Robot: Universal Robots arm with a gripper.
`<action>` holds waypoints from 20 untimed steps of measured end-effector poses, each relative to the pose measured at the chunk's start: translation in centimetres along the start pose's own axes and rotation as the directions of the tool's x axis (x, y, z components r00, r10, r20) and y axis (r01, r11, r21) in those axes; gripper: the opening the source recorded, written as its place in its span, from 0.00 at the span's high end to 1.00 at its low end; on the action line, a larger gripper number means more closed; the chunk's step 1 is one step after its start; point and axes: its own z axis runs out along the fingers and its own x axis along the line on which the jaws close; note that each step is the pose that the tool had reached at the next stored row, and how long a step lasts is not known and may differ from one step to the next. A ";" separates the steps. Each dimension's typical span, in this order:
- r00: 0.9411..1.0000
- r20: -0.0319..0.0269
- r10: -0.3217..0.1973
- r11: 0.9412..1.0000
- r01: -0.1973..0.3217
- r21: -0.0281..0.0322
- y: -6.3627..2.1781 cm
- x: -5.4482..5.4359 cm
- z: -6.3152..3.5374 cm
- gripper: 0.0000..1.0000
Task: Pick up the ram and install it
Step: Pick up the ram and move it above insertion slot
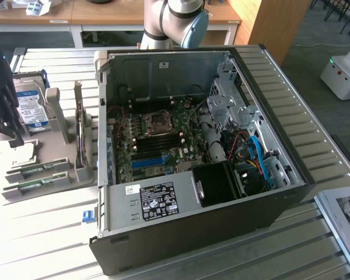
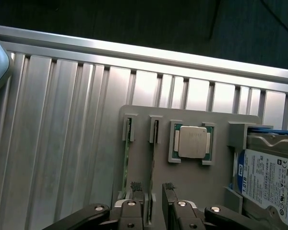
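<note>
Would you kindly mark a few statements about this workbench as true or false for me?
1. The end effector has its jaws open. True.
2. One stick of ram is lifted clear of the tray. False: both ram sticks stand on edge in their slots in the grey tray, and nothing is held.
3. A processor chip sits on the tray between the ram sticks and the hard drive. True.
4. The computer case is closed up. False: its side is open and the motherboard is in plain sight.
</note>
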 end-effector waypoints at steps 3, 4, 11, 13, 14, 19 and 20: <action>1.000 0.000 0.000 1.000 0.000 0.000 -0.02 0.0 0.54 0.70; 1.000 0.000 0.000 1.000 0.000 0.000 -0.03 0.0 0.71 0.70; 1.000 0.000 0.000 1.000 0.000 0.000 -0.08 0.0 2.00 0.70; 1.000 0.000 0.000 1.000 0.000 0.000 -0.10 0.0 2.36 0.70; 1.000 0.000 0.000 1.000 0.000 0.000 -0.11 0.0 2.54 0.70; 1.000 0.000 0.000 1.000 0.000 0.000 -0.15 0.1 3.45 0.70; 1.000 0.000 0.000 1.000 0.000 0.000 -0.15 0.1 3.63 0.70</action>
